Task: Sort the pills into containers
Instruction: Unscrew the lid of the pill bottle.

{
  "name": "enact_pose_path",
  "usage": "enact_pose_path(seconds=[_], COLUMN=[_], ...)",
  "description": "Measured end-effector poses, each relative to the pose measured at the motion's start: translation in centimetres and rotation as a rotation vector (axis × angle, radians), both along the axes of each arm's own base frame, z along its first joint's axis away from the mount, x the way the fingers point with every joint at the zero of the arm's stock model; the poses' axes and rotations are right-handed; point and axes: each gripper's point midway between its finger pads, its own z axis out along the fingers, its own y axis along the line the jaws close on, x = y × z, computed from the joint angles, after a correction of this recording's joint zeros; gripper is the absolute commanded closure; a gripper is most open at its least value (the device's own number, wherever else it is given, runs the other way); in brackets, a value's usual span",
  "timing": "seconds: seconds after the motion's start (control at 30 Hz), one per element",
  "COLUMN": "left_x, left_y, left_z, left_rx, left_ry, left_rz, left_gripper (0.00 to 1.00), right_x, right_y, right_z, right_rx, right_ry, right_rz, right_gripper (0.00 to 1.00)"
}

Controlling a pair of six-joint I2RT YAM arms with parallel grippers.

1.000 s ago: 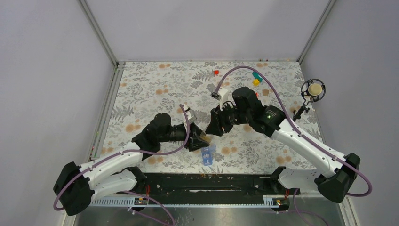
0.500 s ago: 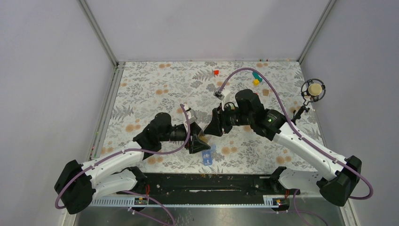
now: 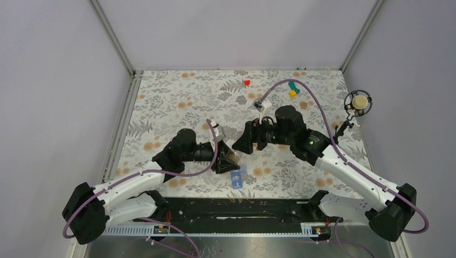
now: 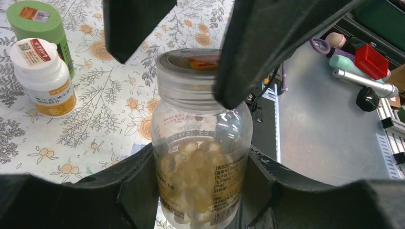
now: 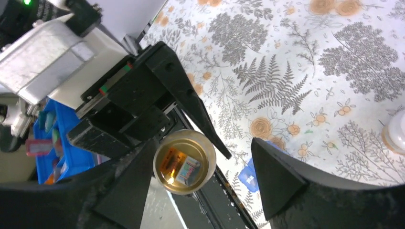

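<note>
My left gripper (image 3: 228,161) is shut on a clear bottle (image 4: 203,157) of yellow gel pills and holds it above the table. Its metal-coloured cap (image 5: 185,162) is on. My right gripper (image 3: 240,144) is open, its fingers (image 4: 267,47) straddling the cap; one finger touches the cap's side and the other stands apart. The translucent blue pill box (image 3: 236,177) lies on the table just in front of the bottle. It also shows in the right wrist view (image 5: 248,174).
A white bottle (image 4: 44,76) and a green-lidded bottle (image 4: 36,24) stand on the floral cloth behind. A red block (image 3: 247,83) and teal and yellow blocks (image 3: 293,89) lie at the back. A microphone (image 3: 358,101) stands at the right edge. The black rail (image 3: 236,207) runs along the near edge.
My right arm's wrist and elbow have swung to the right while its fingers stayed at the bottle's cap, shifting slightly toward the back. The left arm has kept the bottle almost still.
</note>
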Motion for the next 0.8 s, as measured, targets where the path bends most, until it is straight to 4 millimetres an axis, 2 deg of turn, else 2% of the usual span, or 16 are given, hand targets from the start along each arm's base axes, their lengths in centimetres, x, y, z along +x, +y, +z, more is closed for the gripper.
enact_pose_path(seconds=[0.13,0.27,0.43,0.67,0.73,0.8], left_x=[0.8,2.3,3.6,4.7,4.9,5.1], left_y=[0.0,0.1,-0.1,-0.2,-0.1,0.0], left_z=[-0.1,0.1,0.2,0.1,0.1,0.1], left_rx=[0.005,-0.005,-0.030,-0.036,-0.036,-0.035], left_ry=[0.001,0.009,0.031,0.054,0.056,0.057], left_rz=[0.047,0.140,0.212,0.278,0.292,0.304], left_gripper=[1.00,1.00,1.00,1.00,1.00,1.00], right_x=[1.5,3.2,4.5,5.1,5.0,4.9], right_y=[-0.3,0.0,0.8,1.6,1.6,1.6], right_z=[-0.3,-0.1,1.1,0.7,0.7,0.7], right_rx=[0.059,0.130,0.201,0.211,0.208,0.206], right_ry=[0.012,0.035,0.029,0.048,0.047,0.043], right_rz=[-0.136,-0.244,-0.288,-0.293,-0.290,-0.286], right_gripper=[0.14,0.16,0.27,0.25,0.29,0.38])
